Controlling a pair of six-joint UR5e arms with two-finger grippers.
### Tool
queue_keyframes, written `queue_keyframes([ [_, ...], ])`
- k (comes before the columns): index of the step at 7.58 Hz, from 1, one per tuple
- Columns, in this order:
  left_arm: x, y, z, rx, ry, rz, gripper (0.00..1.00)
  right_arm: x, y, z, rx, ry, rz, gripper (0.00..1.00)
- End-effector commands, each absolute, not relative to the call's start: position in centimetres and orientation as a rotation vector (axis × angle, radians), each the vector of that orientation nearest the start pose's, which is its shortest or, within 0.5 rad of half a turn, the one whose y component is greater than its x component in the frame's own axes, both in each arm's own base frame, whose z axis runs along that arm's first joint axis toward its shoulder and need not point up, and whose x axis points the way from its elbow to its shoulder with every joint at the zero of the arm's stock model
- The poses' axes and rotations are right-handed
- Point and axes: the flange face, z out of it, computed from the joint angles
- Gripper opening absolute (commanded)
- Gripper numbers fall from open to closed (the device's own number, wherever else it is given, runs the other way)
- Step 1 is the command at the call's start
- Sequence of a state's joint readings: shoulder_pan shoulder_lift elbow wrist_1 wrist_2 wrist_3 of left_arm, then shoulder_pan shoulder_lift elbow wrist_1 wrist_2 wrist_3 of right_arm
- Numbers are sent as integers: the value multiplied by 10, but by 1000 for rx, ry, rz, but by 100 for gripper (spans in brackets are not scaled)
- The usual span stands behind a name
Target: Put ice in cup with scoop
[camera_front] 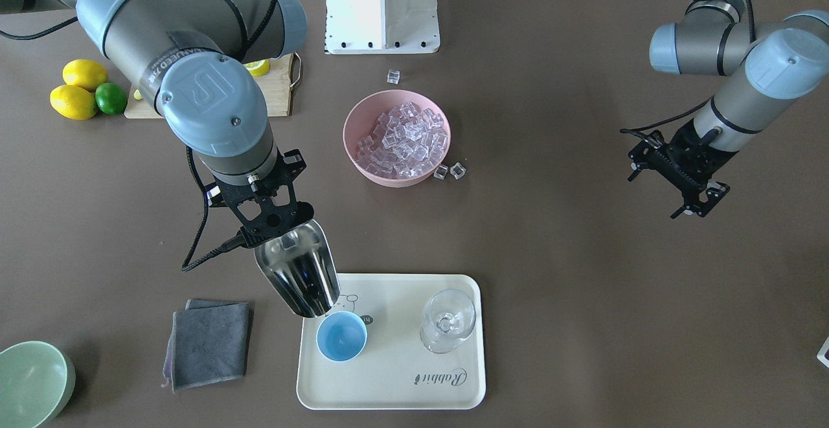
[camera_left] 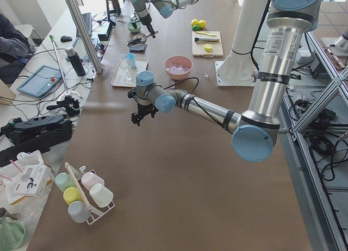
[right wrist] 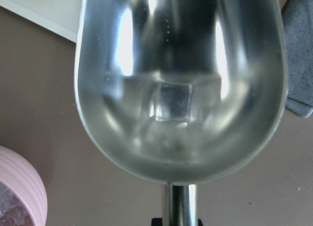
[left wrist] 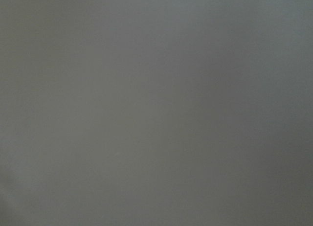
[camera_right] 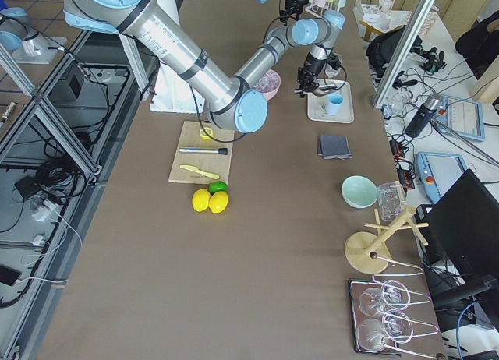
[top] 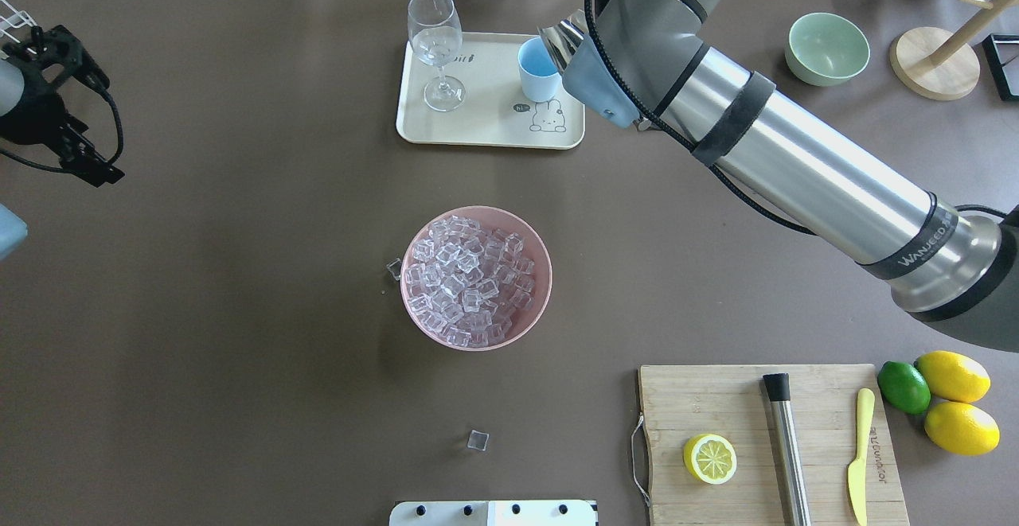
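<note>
My right gripper is shut on the tubular handle of the shiny steel scoop. The scoop tilts down, its lip just above the near rim of the light-blue cup on the white tray. One clear ice cube lies at the back of the scoop's bowl. The cup looks empty. Most of the ice fills the pink bowl at mid-table. My left gripper is open and empty, hovering far off over bare table. The left wrist view shows only grey table.
A clear stemmed glass stands on the tray beside the cup. Loose ice cubes lie by the pink bowl. A grey cloth and a pale green bowl lie near the tray. A cutting board holds a steel cylinder.
</note>
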State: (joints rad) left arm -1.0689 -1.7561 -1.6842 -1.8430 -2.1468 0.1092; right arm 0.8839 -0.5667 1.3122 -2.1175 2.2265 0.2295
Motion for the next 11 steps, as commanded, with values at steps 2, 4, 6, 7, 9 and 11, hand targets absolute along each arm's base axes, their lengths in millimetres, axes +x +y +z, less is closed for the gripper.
queue_keyframes([
  [2, 114, -526, 561, 323, 630, 563, 98, -427, -634, 171, -344, -694, -434, 0],
  [4, 51, -488, 616, 223, 744, 432, 98, -422, -629, 163, -373, -679, -492, 0],
  [6, -8, -482, 627, 189, 855, 277, 98, -422, -630, 161, -363, -671, -513, 0],
  [7, -26, -475, 637, 130, 861, 207, 98, -425, -635, 157, -366, -658, -514, 0],
  [9, -42, -475, 641, 47, 859, 131, 98, -428, -644, 157, -388, -610, -579, 0],
  [11, -58, -469, 647, 36, 859, 90, 98, -427, -648, 156, -403, -575, -630, 0],
])
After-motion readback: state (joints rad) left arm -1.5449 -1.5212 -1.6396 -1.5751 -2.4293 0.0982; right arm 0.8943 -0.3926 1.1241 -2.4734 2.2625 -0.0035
